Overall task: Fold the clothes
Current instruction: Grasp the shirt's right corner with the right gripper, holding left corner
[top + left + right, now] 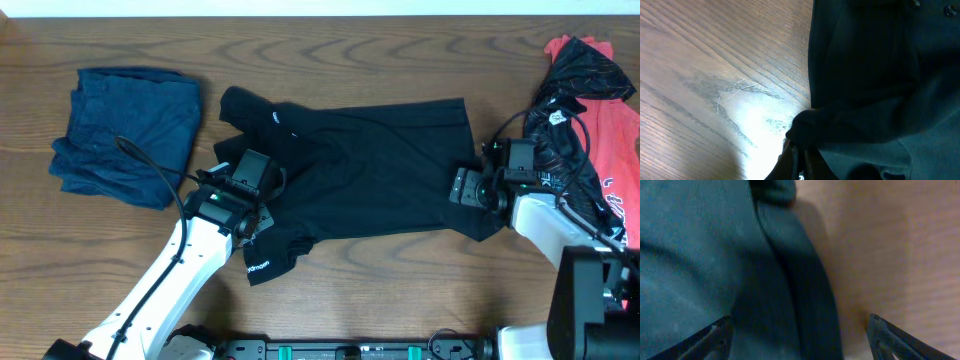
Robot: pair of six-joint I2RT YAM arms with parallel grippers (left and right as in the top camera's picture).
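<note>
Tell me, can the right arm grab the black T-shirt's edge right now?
Probably yes. The right gripper is open and straddles the hem of the black T-shirt, with nothing in the way.

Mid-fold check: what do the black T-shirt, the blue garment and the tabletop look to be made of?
The black T-shirt looks like soft matte knit, probably cotton jersey: it lies limp with soft creases. The blue garment is soft cloth too, rumpled; weave unclear. The tabletop is wood or wood-look laminate: grain lines, slight sheen.
</note>
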